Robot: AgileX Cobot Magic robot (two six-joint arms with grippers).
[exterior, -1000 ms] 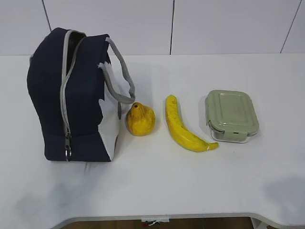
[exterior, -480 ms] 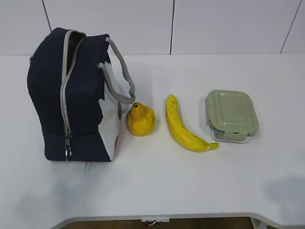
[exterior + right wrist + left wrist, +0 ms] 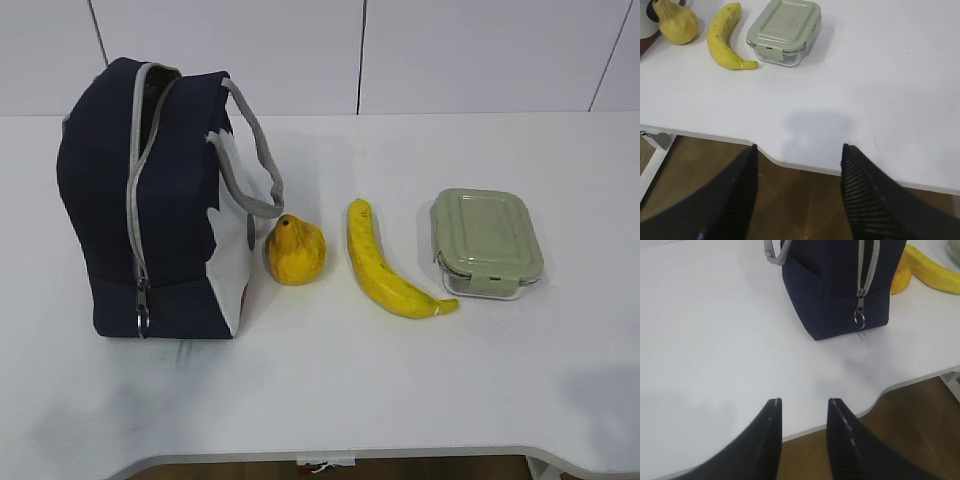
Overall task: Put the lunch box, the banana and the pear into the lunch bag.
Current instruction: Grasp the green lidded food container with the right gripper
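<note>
The navy lunch bag [image 3: 150, 200] stands upright at the left of the white table, its grey zipper open down the front with a ring pull [image 3: 859, 317]. Right of it lie the yellow-orange pear [image 3: 294, 250], the curved banana [image 3: 388, 266] and the lunch box [image 3: 486, 241] with its sage-green lid. Neither arm shows in the exterior view. My left gripper [image 3: 803, 403] hangs open and empty over the table's front edge, well short of the bag [image 3: 840, 285]. My right gripper [image 3: 799, 149] is open wider, empty, over the front edge, well short of the lunch box [image 3: 784, 31], banana [image 3: 725, 37] and pear [image 3: 676, 24].
The table's front edge [image 3: 800, 167] has a curved cut-out with brown floor below. A white table leg [image 3: 655, 160] stands at the lower left of the right wrist view. White wall panels rise behind the table.
</note>
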